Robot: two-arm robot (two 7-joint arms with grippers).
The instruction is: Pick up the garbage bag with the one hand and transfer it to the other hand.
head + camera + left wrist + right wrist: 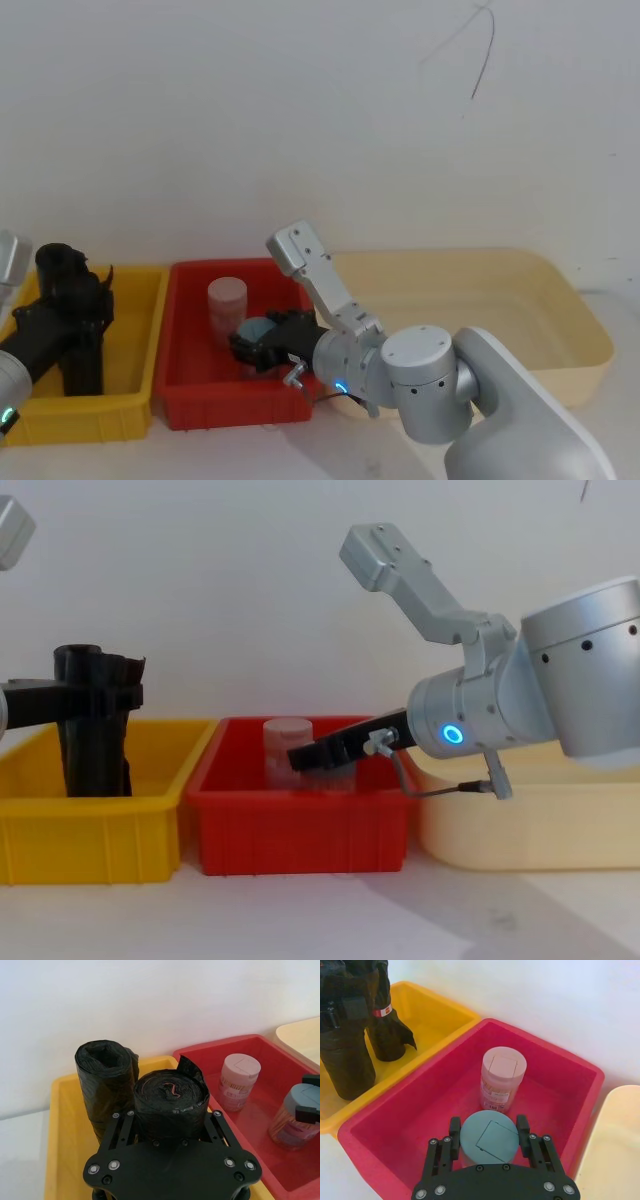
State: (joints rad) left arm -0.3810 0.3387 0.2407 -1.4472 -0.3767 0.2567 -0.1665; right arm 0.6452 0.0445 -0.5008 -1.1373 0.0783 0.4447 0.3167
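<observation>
The garbage bag (pixel 170 1102), a tightly rolled black cylinder, stands upright in the yellow bin (pixel 65 1145). My left gripper (pixel 170 1122), the green-ring hand, is shut on it near its top, one finger on each side. From the right wrist view the same roll (pixel 345 1060) rests on the bin floor. Beside it stands a second black roll (pixel 387 1030) with a small red mark and a loose flap. My right gripper (pixel 488 1127), the blue-ring hand, reaches into the red bin (pixel 560 1110) and is closing on a blue-lidded jar (pixel 489 1137).
A pink-lidded jar (pixel 502 1077) stands in the red bin just beyond the blue-lidded one. A large cream tub (pixel 560 345) sits to the right of the red bin. The three containers stand side by side against a white wall.
</observation>
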